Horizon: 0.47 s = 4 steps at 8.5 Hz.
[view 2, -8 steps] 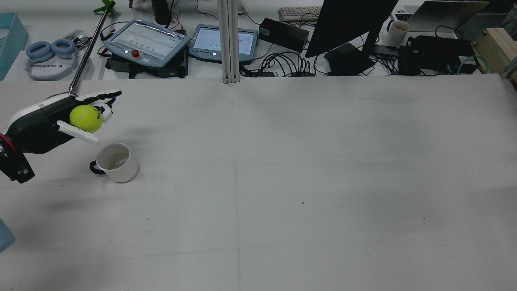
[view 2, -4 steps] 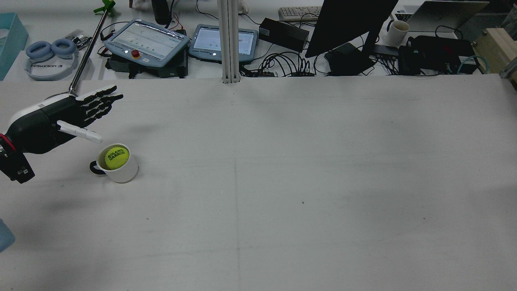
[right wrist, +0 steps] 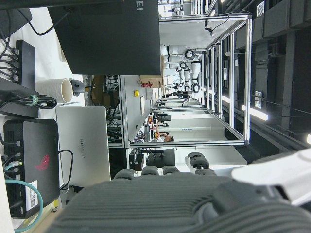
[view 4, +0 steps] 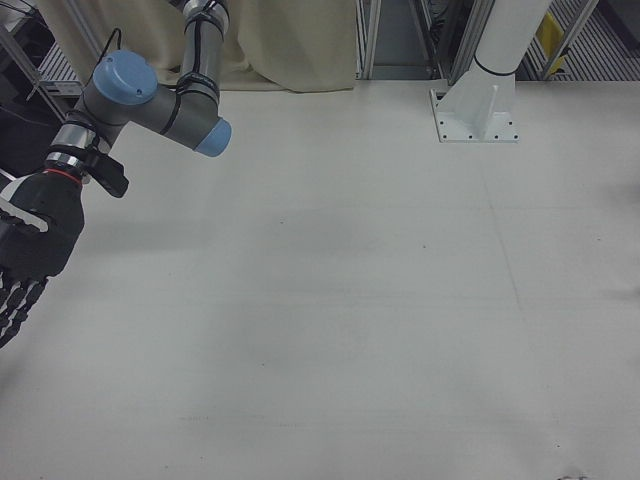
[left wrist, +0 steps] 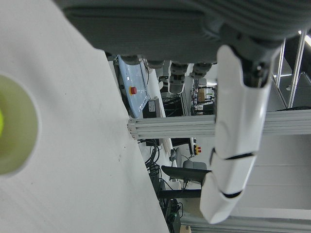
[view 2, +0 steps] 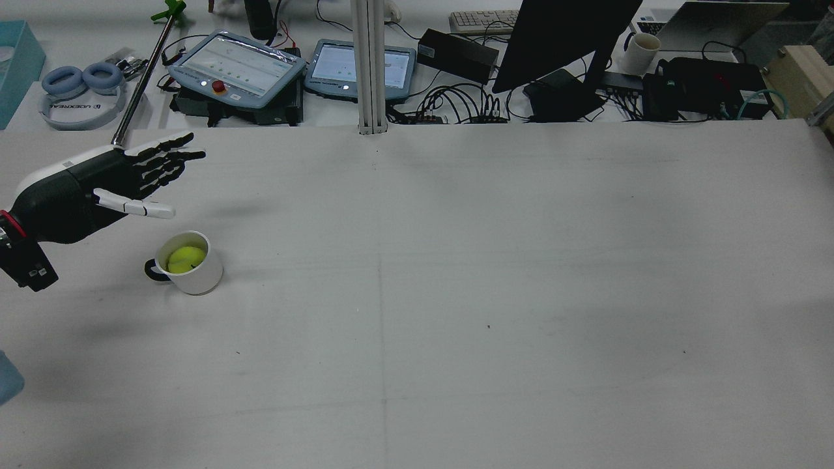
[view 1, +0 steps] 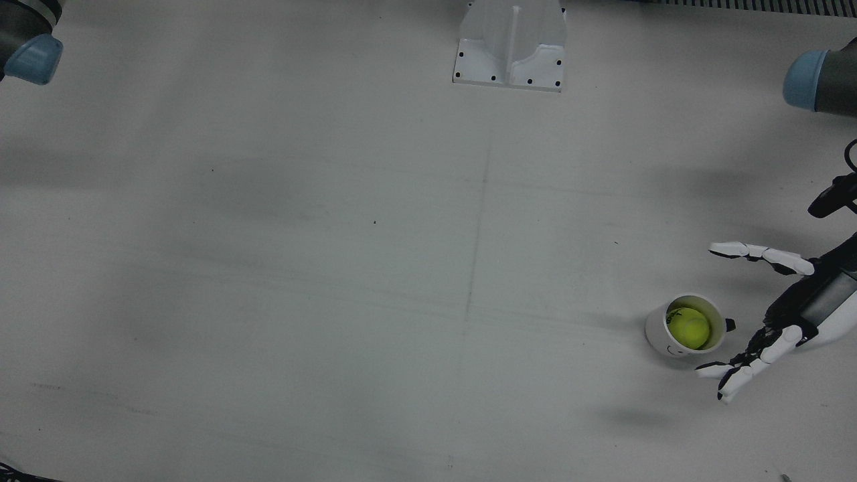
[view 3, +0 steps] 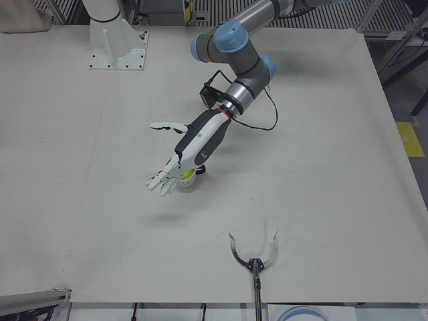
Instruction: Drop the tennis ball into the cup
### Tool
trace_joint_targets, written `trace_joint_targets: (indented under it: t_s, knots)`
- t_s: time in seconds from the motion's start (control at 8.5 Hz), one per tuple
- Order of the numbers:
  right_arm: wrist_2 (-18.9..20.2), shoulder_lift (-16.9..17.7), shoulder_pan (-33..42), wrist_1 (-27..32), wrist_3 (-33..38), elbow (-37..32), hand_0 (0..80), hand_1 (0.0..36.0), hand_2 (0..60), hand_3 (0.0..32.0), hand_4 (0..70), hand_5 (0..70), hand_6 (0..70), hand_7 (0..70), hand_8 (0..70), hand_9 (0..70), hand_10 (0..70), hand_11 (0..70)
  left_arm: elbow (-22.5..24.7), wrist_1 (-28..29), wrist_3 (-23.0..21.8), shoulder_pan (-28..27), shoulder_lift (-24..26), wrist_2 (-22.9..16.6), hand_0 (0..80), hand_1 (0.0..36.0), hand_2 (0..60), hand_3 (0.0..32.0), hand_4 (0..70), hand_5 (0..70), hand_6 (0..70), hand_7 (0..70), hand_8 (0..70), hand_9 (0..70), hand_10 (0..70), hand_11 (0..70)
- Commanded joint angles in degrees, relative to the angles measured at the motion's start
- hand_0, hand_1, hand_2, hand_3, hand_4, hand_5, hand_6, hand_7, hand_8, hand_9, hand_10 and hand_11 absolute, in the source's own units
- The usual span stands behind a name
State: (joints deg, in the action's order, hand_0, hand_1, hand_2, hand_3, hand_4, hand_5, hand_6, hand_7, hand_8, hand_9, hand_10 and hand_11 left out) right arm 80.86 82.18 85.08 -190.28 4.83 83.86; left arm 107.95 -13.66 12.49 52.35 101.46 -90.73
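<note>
The yellow-green tennis ball [view 2: 184, 258] lies inside the white cup [view 2: 199, 279], which stands upright on the table at the rear view's left. From almost straight above, the ball [view 1: 689, 328] fills only part of the cup [view 1: 656, 333]. My left hand [view 2: 111, 185] hovers just beyond and above the cup, open, with fingers spread and nothing in it. That hand [view 3: 194, 144] partly hides the cup [view 3: 189, 178] in the left-front view. The left hand view catches the cup's blurred rim [left wrist: 12, 131] at its left edge. My right hand [view 4: 35, 240] hangs at the right-front view's left edge, fingers extended, empty.
A grabber tool [view 3: 254, 257] lies near the table's operator-side edge. The white pedestal [view 1: 510, 43] stands at the robot side. Beyond the table's far edge sit tablets [view 2: 238, 65], a monitor [view 2: 567, 39], cables and another mug [view 2: 638, 52].
The left hand held the ball above the cup, then opened. The ball dropped and settled lower in the cup. The open hand has lifted slightly.
</note>
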Motion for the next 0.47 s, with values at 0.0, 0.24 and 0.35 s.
trace_joint_targets:
  t_s: [0.0, 0.24, 0.35]
  knots:
    - [0.00, 0.00, 0.00, 0.00, 0.00, -0.19, 0.0, 0.0, 0.0, 0.0, 0.0, 0.0, 0.0, 0.0, 0.0, 0.0, 0.0, 0.0, 1.47, -8.09, -0.71, 3.43, 7.84, 0.02, 63.5, 33.3, 9.0, 0.0, 2.0, 4.7, 0.5, 21.6, 0.0, 2.9, 0.0, 0.0]
    - [0.00, 0.00, 0.00, 0.00, 0.00, -0.19, 0.0, 0.0, 0.0, 0.0, 0.0, 0.0, 0.0, 0.0, 0.0, 0.0, 0.0, 0.0, -4.47, -10.33, -0.27, 8.63, 15.32, -0.06, 71.0, 34.0, 3.5, 0.0, 2.1, 6.2, 2.2, 21.7, 0.0, 2.9, 0.0, 0.0]
    - [0.00, 0.00, 0.00, 0.00, 0.00, -0.19, 0.0, 0.0, 0.0, 0.0, 0.0, 0.0, 0.0, 0.0, 0.0, 0.0, 0.0, 0.0, -7.46, -9.81, -0.18, 9.43, 15.43, -0.06, 74.0, 34.4, 2.0, 0.0, 1.7, 6.4, 2.2, 21.4, 0.0, 2.8, 0.0, 0.0]
